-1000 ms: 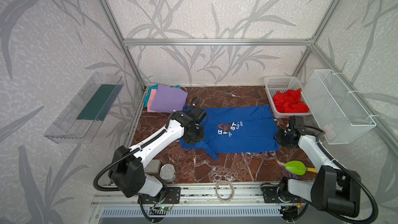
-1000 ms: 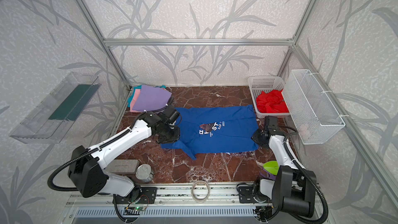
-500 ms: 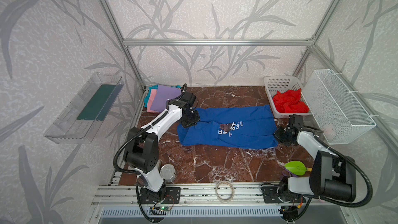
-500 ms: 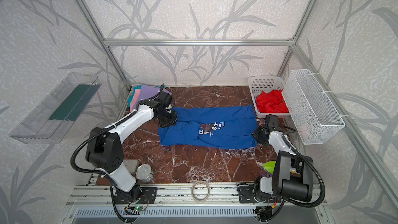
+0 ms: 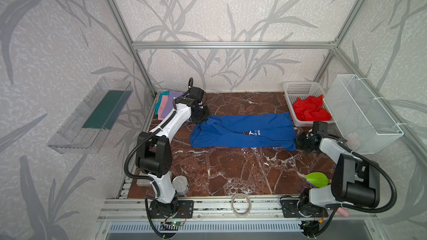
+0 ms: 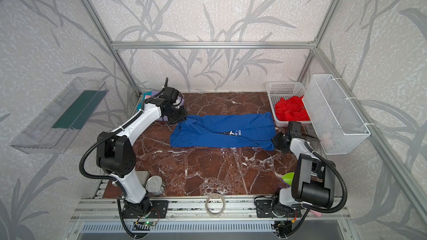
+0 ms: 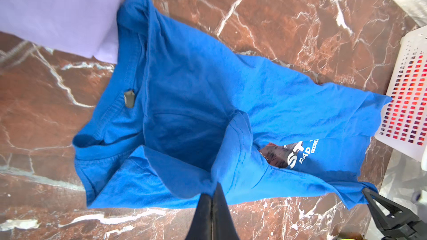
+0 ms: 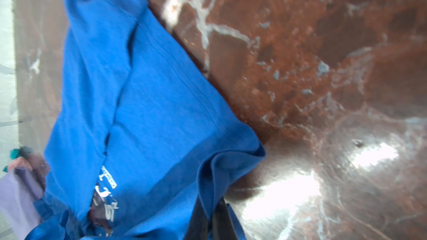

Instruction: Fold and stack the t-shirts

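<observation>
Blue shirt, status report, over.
Left gripper shut on sleeve fold, right gripper shut on hem corner. Blue shirt part-folded lengthwise. White basket close by hem.

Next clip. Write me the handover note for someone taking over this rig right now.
Grippers: left gripper shut on the blue shirt, a fold at its collar end; right gripper shut on its hem corner.
It lies on the table, partly folded lengthwise.
Done: lavender, pink and teal shirts stacked back left.
Left: finish and stack blue; red shirt sits crumpled in the white basket.
</observation>
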Available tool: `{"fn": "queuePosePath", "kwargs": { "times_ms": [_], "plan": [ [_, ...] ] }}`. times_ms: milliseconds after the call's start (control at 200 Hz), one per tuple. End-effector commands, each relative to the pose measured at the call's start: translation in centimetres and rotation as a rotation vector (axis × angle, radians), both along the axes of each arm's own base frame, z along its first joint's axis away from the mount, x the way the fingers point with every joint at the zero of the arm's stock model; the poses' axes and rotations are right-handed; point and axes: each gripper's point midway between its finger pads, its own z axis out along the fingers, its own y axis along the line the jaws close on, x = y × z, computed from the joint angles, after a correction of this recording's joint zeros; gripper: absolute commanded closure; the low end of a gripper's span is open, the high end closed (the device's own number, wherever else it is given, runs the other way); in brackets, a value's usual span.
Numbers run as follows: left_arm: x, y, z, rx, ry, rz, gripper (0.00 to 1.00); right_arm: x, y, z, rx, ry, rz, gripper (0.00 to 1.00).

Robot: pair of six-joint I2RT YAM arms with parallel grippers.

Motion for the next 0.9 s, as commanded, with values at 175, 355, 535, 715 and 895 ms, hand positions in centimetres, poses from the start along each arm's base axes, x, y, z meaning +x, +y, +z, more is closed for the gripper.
{"fn": "queuePosePath", "kwargs": {
  "times_ms": [175, 355, 535, 715, 895],
  "plan": [
    [2.6, 0.3, 2.3, 0.028, -0.104, -0.007, 1.00, 1.6, -1.3, 1.8, 0.005, -0.065, -0.056, 0.97],
    [4.3, 0.6, 1.1, 0.076, -0.096, -0.008, 0.92, 1.8, -1.1, 1.1, 0.038, -0.063, -0.071, 0.59],
    [4.9, 1.1, 0.3, 0.114, -0.067, 0.007, 0.59, 0.7, -1.0, 2.1, -0.003, -0.074, -0.043, 0.56],
    [4.2, 1.5, 1.0, 0.116, -0.076, 0.036, 0.56, -1.6, 0.1, 3.5, -0.123, -0.075, 0.071, 0.70],
    [0.8, 1.4, 0.2, 0.101, -0.043, 0.036, 0.63, -3.8, 4.3, 2.8, -0.322, -0.042, 0.294, 0.93]
  ]
}}
